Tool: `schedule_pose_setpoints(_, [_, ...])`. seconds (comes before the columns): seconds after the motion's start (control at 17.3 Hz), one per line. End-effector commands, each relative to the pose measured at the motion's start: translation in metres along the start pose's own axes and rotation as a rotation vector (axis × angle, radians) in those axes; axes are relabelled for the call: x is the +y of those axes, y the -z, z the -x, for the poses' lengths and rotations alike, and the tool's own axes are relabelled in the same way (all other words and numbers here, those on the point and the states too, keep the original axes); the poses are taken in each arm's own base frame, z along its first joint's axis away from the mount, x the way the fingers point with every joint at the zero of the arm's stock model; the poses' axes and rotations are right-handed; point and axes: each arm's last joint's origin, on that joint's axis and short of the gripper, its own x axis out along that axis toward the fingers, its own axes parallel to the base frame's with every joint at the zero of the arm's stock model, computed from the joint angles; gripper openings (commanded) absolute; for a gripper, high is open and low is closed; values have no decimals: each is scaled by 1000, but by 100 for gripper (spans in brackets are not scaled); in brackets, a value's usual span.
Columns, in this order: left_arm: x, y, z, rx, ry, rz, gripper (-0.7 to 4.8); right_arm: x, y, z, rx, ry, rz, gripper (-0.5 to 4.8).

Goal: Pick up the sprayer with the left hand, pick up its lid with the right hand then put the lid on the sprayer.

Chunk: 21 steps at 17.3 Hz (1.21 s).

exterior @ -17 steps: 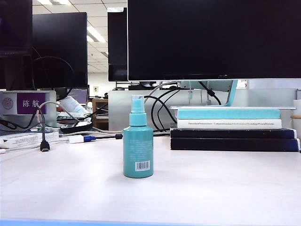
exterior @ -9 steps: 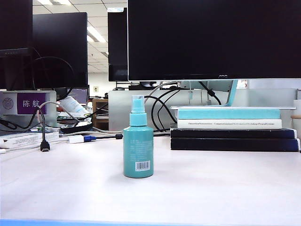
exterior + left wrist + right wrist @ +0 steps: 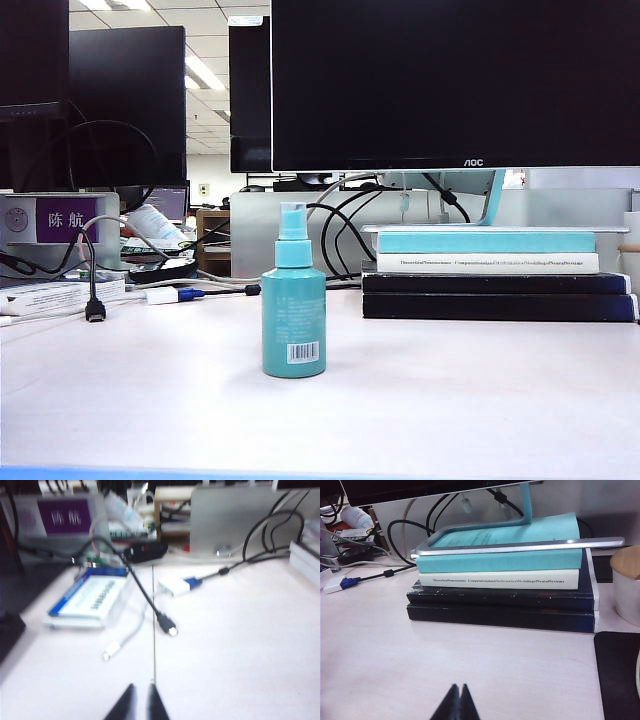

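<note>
1. One sprayer (image 3: pixel 294 304), teal, standing upright on the desk (image 3: pixel 450 390) about mid-frame in the exterior view. It's well in front of the monitor (image 3: pixel 455 85) and left of the book stack (image 3: pixel 497 275). White barcode label near its base, facing the camera.
2. The lid (image 3: pixel 293 221) looks like a clear cap sitting over the nozzle, but it's so see-through I can't be sure.
3. Two grippers, neither shows up in the exterior view. Left hand (image 3: pixel 140 703): just the two black tips in its wrist view, nearly together with a thin gap, holding nothing. Right hand (image 3: pixel 456 704): tips pressed together, nothing between them.
4. Books: four in the stack, two dark ones at the bottom, a white one, then a teal one, with the monitor's silver foot (image 3: pixel 520 545) resting on top.
5. Containers: a white cup (image 3: pixel 626 587) with a tan lid just right of the books; can't tell what's in it.
6. The left wrist view shows a blue-and-white box (image 3: pixel 90 600), a black cable plug (image 3: pixel 166 623) and a white adapter (image 3: pixel 176 585) lying on the desk. Blurry though. Neither wrist view shows the sprayer.
</note>
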Motion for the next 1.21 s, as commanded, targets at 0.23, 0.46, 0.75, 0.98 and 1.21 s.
schedule_pose_setpoints(0.23, [-1, -7, 2, -76, 26, 42, -6, -1, -1, 0, -16, 22, 2, -1])
schedule_pose_setpoints(0.46, [-1, -13, 13, -162, 9, 39, -6, 1, -11, 3, -118, 6, 4, -1])
schedule_pose_setpoints(0.75, [-2, -10, 16, -147, 6, 40, -6, 1, -13, 7, -148, 5, 4, -1])
schedule_pose_setpoints(0.98, [-2, -4, 16, -87, 20, 53, -6, 0, -6, 6, -80, 21, 5, 0])
schedule_pose_setpoints(1.21, [-3, 0, 15, -42, 20, 58, -6, 0, -4, 6, -57, 17, 4, 0])
